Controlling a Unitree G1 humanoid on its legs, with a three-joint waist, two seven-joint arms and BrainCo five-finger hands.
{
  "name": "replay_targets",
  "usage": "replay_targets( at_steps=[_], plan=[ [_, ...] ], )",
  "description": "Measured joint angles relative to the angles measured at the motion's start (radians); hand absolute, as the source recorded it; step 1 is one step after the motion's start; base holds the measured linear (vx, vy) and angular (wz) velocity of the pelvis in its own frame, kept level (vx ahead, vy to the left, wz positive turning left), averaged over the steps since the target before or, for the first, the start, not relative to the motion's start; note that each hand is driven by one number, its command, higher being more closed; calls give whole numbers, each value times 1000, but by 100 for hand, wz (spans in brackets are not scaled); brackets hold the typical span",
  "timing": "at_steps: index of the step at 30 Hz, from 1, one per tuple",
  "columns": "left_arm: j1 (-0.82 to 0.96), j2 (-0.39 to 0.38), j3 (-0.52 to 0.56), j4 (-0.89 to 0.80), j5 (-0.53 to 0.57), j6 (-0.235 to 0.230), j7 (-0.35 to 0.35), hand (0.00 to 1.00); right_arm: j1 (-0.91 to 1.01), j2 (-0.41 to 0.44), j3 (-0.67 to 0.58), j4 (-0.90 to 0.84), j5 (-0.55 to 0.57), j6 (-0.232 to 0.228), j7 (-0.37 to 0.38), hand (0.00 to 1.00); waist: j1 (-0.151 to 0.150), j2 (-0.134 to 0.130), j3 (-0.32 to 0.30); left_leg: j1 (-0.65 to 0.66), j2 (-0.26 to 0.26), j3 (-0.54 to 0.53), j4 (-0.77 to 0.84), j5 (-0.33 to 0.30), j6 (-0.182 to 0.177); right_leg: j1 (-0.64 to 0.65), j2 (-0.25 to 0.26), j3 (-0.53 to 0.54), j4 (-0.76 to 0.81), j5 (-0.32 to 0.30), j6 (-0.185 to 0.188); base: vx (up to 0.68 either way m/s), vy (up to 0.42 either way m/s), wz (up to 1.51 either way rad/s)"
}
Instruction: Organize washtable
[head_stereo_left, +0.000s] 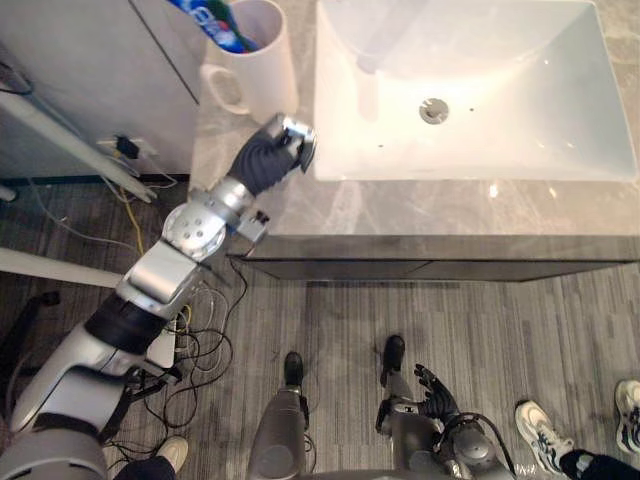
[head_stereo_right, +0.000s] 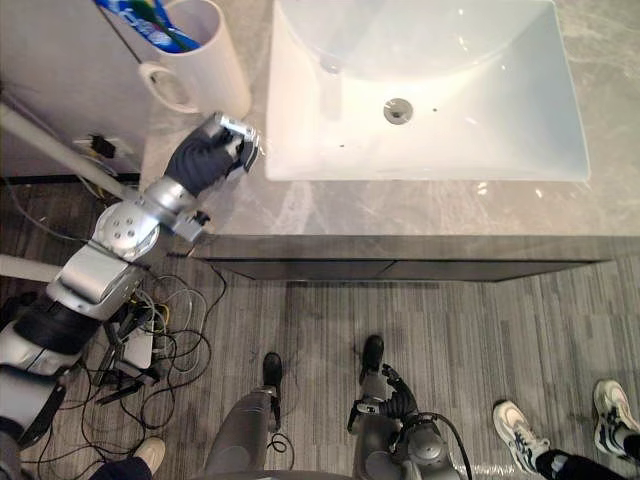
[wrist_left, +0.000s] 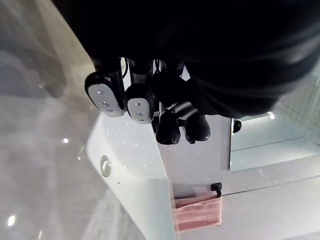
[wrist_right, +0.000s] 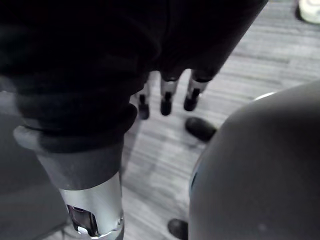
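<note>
Left hand (head_stereo_left: 270, 155) was noted upper left, at counter (head_stereo_left: 450, 205) between mug (head_stereo_left: 262, 70) and sink (head_stereo_left: 540, 90) | fingers (wrist_left: 105, 95) curled, nothing held | right hand (head_stereo_left: 437, 392) lower centre, fingers (wrist_right: 165, 102) loosely straight.

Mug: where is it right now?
In the eye views the mug stands on the counter at the robot's left, beside the sink, off its left rim, just beyond the left hand.

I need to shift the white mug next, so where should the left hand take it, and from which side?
Probably take the mug by its handle, coming from the near-left. It stands upright with the loop facing front-left, away from the sink, and the left hand hovers just in front.
</note>
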Motion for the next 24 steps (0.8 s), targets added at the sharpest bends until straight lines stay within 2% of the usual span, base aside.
replay_targets(
  at_steps=[1, 7, 11, 15, 17, 24],
  plan=[
    [22, 0, 6, -2, -11, -2, -9, 100, 2, 0, 1, 3, 0, 0, 0, 0, 10, 3, -8, -2, -2, -6, -3, 0, 0, 0, -1, -5, 0, -1, 1, 12, 15, 15],
    [52, 12, 7, -1, -51, -15, -10, 100, 13, 0, 21, 6, 1, -6, -1, 0, 7, -4, -33, -5, -10, -11, -16, 5, 0, -3, -8, -13, 0, -1, 2, 12, 12, 6],
    [-40, 19, 5, 103, -50, -23, 3, 100, 16, 2, 46, 0, 2, -10, -1, 0, 4, -18, -41, -27, -9, -10, -13, 5, 0, -25, -7, -11, 0, 1, 3, 0, 0, 0],
    [-119, -13, 6, 184, -49, -25, 60, 100, 16, 13, 49, 1, 2, -9, -2, 0, -9, -31, -49, -33, -10, -10, -9, 5, 0, -29, -8, -11, 0, 2, 3, 0, 0, 0],
    [-131, -17, 6, 205, -48, -28, 62, 100, 16, 19, 53, 0, 2, -9, -4, 0, -20, -39, -53, -34, -10, -8, -9, 5, 0, -33, -8, -6, 0, 2, 3, 14, 11, -6],
    [-188, -77, 11, 317, -47, -27, 79, 100, 16, 19, 59, 0, 3, -9, -4, 0, -20, -46, -55, -41, -3, 8, 3, 4, 0, -47, -3, 14, 0, 10, 0, -11, 5, -8]
  ],
)
